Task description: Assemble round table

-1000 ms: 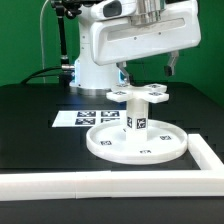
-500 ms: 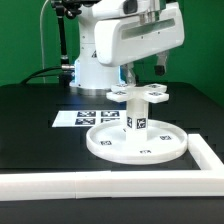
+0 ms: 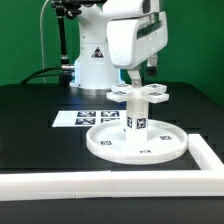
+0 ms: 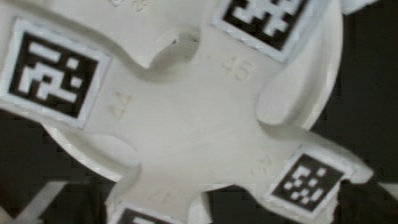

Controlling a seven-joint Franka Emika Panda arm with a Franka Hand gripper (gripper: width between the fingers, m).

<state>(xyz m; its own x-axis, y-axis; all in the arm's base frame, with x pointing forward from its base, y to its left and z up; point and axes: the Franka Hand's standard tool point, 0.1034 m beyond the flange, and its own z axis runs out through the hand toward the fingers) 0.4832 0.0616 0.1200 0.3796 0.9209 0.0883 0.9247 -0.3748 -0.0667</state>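
Observation:
The large rimmed round disc (image 3: 108,150) lies flat on the black table. The short cylindrical post (image 3: 136,119) stands upright on its middle, a tag on its side. The small cross-shaped piece (image 3: 138,94) sits on top of the post. My gripper (image 3: 142,78) hangs just above the cross-shaped piece, fingers pointing down, open and holding nothing. In the wrist view the cross-shaped piece (image 4: 205,110) fills the picture from close up, with tags on its arms. The fingertips barely show at the picture's edge.
The marker board (image 3: 72,118) lies flat behind the disc, toward the exterior view's left. A long white border rail (image 3: 120,181) runs along the front and up the exterior view's right side (image 3: 208,150). The arm's base (image 3: 95,62) stands at the back.
The hand has turned about its vertical axis above the cross-shaped piece, from broadside to narrow side on. The cross-shaped piece, post and disc have not moved.

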